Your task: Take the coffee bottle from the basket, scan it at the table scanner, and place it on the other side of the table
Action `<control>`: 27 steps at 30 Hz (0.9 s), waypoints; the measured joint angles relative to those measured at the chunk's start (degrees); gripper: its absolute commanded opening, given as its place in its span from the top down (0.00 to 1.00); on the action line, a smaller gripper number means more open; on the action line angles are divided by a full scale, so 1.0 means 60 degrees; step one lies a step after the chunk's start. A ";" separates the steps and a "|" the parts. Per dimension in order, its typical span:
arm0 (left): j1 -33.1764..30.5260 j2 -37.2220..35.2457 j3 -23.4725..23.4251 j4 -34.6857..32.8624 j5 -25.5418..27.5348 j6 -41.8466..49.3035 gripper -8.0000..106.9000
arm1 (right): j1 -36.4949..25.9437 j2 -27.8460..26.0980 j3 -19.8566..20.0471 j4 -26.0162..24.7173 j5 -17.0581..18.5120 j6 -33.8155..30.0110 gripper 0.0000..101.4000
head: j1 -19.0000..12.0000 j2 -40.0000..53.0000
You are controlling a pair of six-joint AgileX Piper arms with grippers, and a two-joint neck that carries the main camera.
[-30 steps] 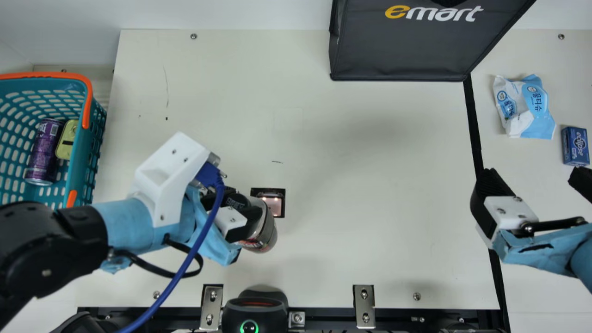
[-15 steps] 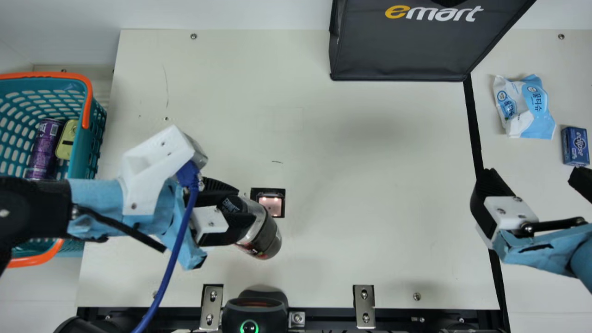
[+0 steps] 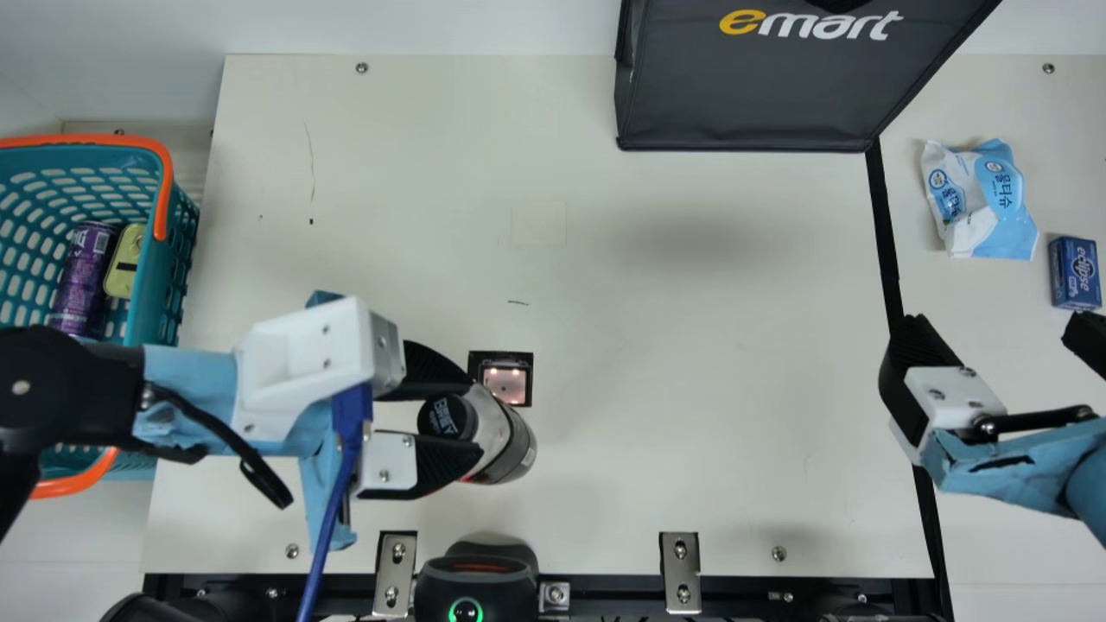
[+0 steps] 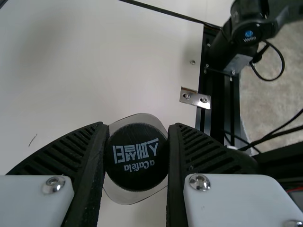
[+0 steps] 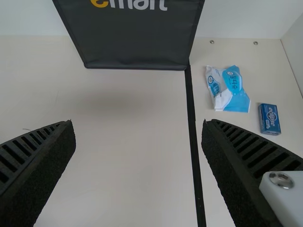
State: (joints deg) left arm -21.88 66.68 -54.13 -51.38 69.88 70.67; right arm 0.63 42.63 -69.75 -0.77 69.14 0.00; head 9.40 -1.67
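Just beside the table scanner (image 3: 507, 386), the left gripper (image 3: 473, 417) has its two black ribbed fingers clamped on the coffee bottle (image 3: 511, 449), one on each side. In the main view the bottle is tilted, its dark cap (image 3: 447, 418) toward the left arm and its base pointing away, toward the middle of the table. The left wrist view looks onto the top of the cap, which sits squarely between the fingers. Next to the bottle, the scanner's window glows pinkish inside its black frame, close to the tip of one finger.

Farther back along the left arm, the forearm passes over the near part of the basket (image 3: 152, 285), which is teal with an orange rim. A purple can (image 3: 86, 263) and a small yellow tin (image 3: 125, 259) lie in it side by side.

Below the bottle in the main view, a black device (image 3: 475, 577) with a green ring of light sits at the table's near edge, between two metal brackets (image 3: 396, 572).

Across the table, the right gripper (image 3: 994, 328) is over the right side, its fingers spread wide apart. Beyond it, to the right of a black strip (image 3: 886, 233) along the table (image 3: 691, 345), lie a blue-and-white soft pack (image 3: 994, 207) and a small blue box (image 3: 1075, 272). At the far edge stands a dark bag (image 3: 743, 95), to the left of the pack.
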 measured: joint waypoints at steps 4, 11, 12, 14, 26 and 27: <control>-0.0146 0.0072 -0.0002 0.0000 0.0000 0.0864 1.00 | 0.0000 0.0000 0.0000 0.0000 0.0000 0.0000 0.06 | -0.0015 0.0000; -0.0260 0.0363 -0.0098 0.0164 0.0000 0.2021 1.00 | 0.0000 0.0000 0.0000 0.0000 0.0000 0.0000 0.06 | -0.0015 0.0000; -0.0260 0.0409 -0.0107 0.0204 0.0000 0.2153 1.00 | 0.0000 0.0000 0.0000 0.0000 0.0000 0.0000 0.06 | 0.0000 0.0000; -0.0260 0.0496 -0.0121 0.0281 0.0000 0.2375 1.00 | 0.0000 0.0000 0.0000 0.0000 0.0000 0.0000 0.06 | 0.0000 -0.0015; 0.0004 0.0867 -0.0195 0.0554 0.0000 0.3187 1.00 | 0.0000 0.0000 0.0000 0.0000 0.0000 0.0000 0.06 | -0.0015 0.0000; 0.0063 0.0893 -0.0205 0.0554 0.0000 0.3215 1.00 | 0.0000 0.0000 0.0000 0.0000 0.0000 0.0000 0.06 | 0.0000 0.0000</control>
State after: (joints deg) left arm -21.50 72.03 -55.36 -48.06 69.88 89.96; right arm 0.63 42.63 -69.75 -0.77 69.14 0.00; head 9.40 -1.67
